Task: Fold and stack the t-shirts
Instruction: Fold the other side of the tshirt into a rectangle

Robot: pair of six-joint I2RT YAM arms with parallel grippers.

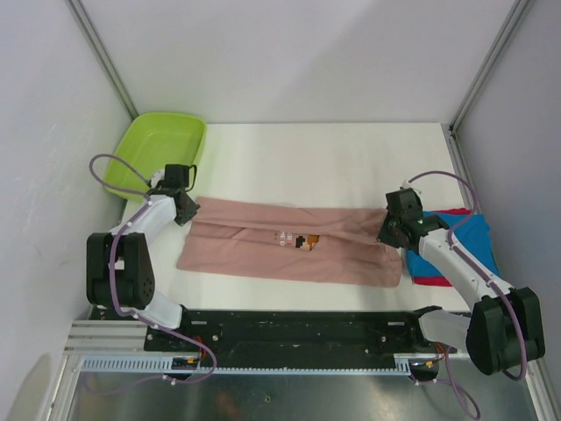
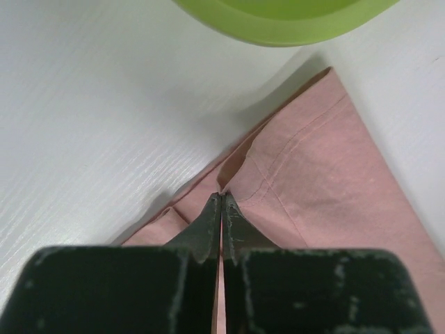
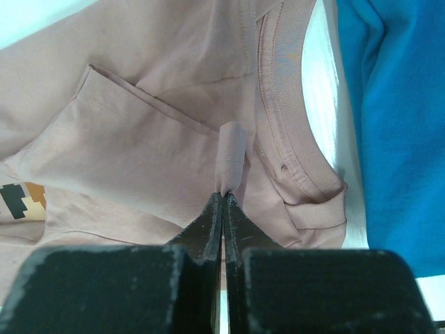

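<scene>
Dusty pink cloth t-shirt (image 1: 289, 247) lies stretched lengthwise across the white bench (image 1: 333, 158) in front of my two arms, with its small brown-orange pixel print (image 1: 305, 239) facing up near the middle. My left tool (image 1: 188, 216) sits at the shirt's left end and my right tool (image 1: 391, 233) at its right end. The top view can't resolve the jaws, but the wrist views do. Left wrist: jaws pressed together, pinching a raised fold at the shirt's stitched corner, with the lime-green plastic tub (image 1: 145, 140) just beyond. Right wrist: jaws together on a small tuck of pink cloth just beside the ribbed collar (image 3: 285, 118), which the top view hides behind my arm. A folded blue t-shirt (image 1: 469, 241) lies on a folded red t-shirt (image 1: 428, 281) at the bench's right side, just beside the pink one. The red one shows only from the top. The right wrist catches just the blue one, with a strip of bare bench between it and the collar.
</scene>
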